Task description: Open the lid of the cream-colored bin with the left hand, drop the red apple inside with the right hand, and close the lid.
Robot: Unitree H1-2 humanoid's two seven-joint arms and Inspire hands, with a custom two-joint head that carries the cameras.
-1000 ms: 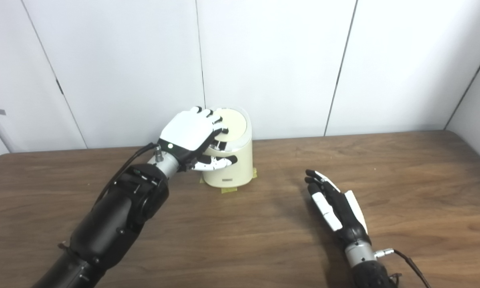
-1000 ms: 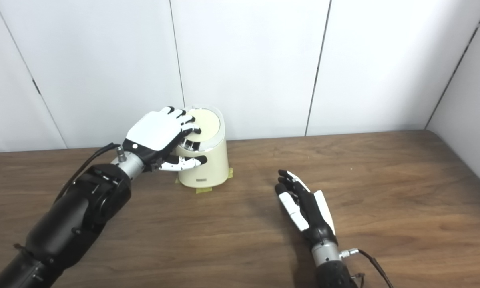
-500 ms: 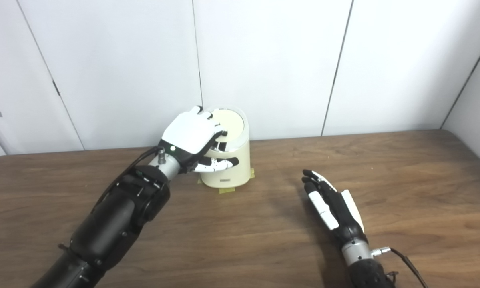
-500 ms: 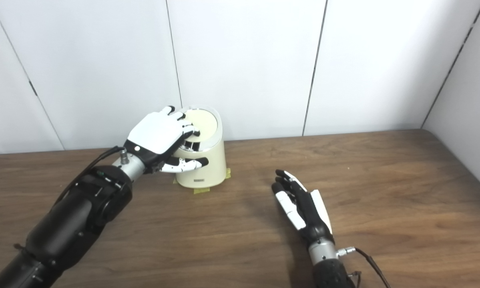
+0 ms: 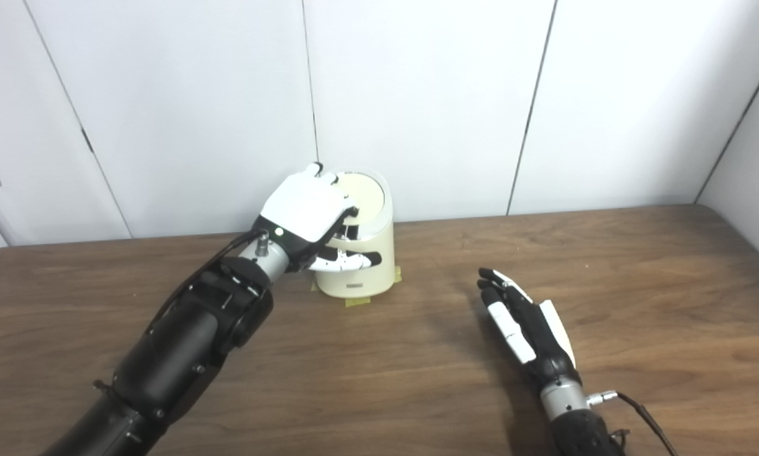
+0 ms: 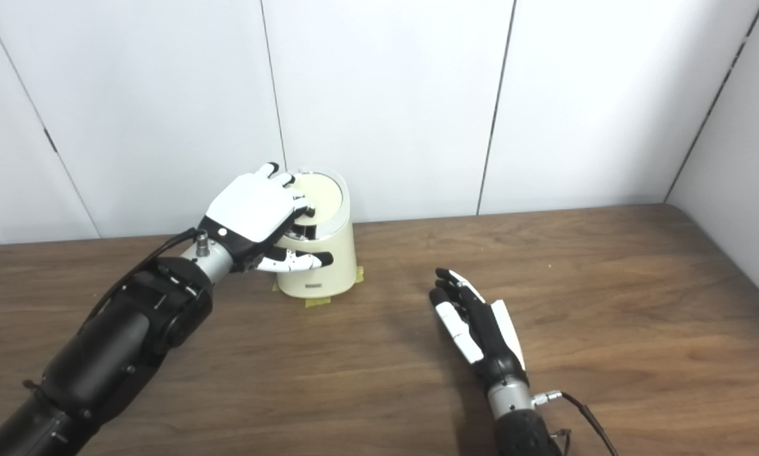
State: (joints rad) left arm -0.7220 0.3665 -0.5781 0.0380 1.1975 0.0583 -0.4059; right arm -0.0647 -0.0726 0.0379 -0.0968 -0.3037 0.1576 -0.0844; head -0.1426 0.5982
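The left robot hand lies over the near-left edge of the lid, fingers curled on its rim and thumb against the bin; I think it should press or hook there gently, without pushing the bin. The right robot hand hovers released and empty above the counter. The cream bin stands taped near the wall, lid down; no apple is visible.

Left hand covers the near-left part of the bin lid; fingertip contact can't be made out. Small label on bin front too small to read. Both arms cut off at bottom edge.
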